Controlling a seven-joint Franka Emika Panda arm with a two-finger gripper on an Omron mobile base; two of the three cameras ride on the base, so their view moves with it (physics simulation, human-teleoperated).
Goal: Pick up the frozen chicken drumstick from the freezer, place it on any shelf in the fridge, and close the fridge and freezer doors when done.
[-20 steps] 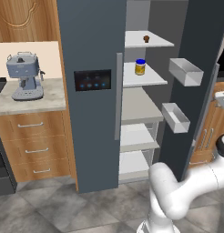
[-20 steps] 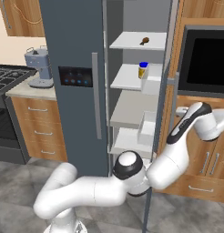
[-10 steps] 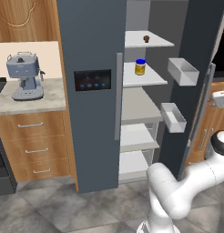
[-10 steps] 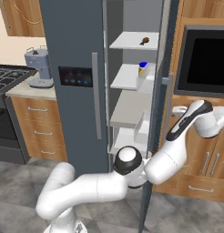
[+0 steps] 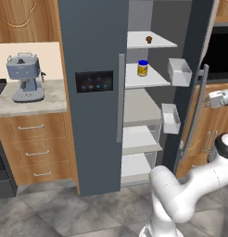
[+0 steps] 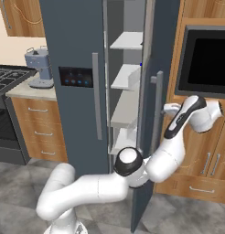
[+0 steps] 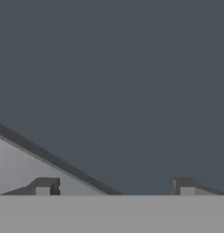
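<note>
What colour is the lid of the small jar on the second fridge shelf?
Blue, on a small yellow jar; clearest in the left base view.

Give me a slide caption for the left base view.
Fridge door half closed, drumstick on top shelf, yellow jar one shelf below, freezer door shut.

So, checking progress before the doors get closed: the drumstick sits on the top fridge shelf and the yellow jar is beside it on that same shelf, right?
Not quite. The left base view shows the drumstick on the top shelf, but the yellow jar stands one shelf lower, not beside it.
</note>
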